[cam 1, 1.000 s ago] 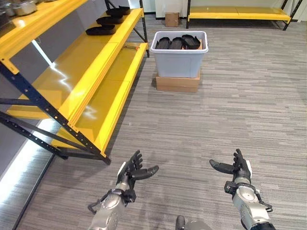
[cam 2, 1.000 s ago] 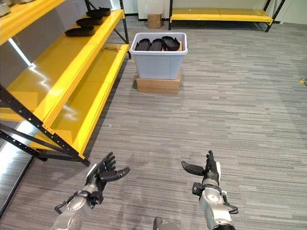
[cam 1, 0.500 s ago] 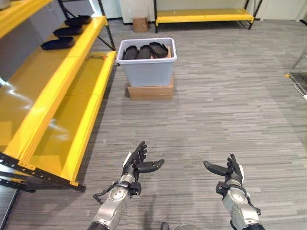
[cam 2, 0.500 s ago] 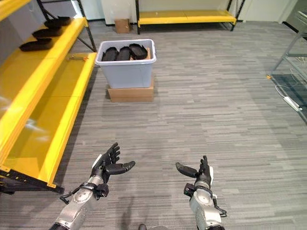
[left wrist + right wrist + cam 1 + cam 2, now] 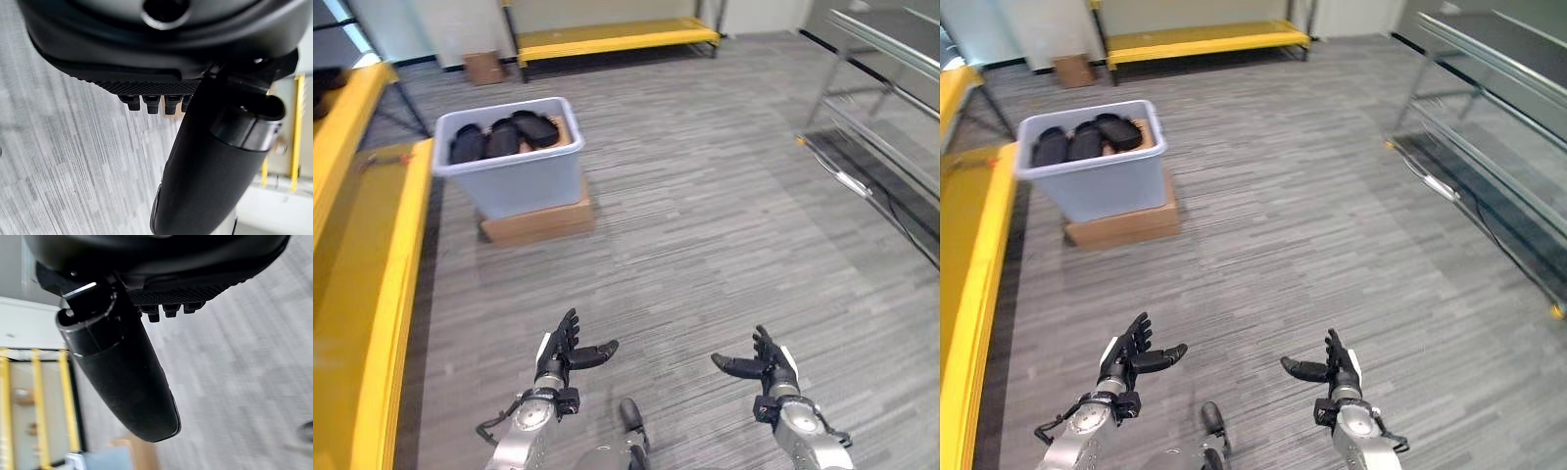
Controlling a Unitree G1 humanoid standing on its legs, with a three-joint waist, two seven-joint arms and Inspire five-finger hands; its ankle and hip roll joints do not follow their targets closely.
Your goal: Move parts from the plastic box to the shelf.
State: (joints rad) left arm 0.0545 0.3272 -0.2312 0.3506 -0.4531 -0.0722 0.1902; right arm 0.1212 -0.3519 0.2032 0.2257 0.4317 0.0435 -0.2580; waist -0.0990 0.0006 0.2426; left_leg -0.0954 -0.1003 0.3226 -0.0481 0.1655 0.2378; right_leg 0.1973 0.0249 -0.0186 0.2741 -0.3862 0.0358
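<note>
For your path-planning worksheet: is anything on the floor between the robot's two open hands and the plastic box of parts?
Nothing visible. Bare carpet lies between the left hand, the right hand and the plastic box.

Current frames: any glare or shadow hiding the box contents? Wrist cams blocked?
Left eye view: even light, no glare on the plastic box; the parts inside show as dark shapes. Left wrist view: the left robot hand, thumb and palm, stands in front of much of the carpet floor. Right wrist view: same with the right robot hand.
</note>
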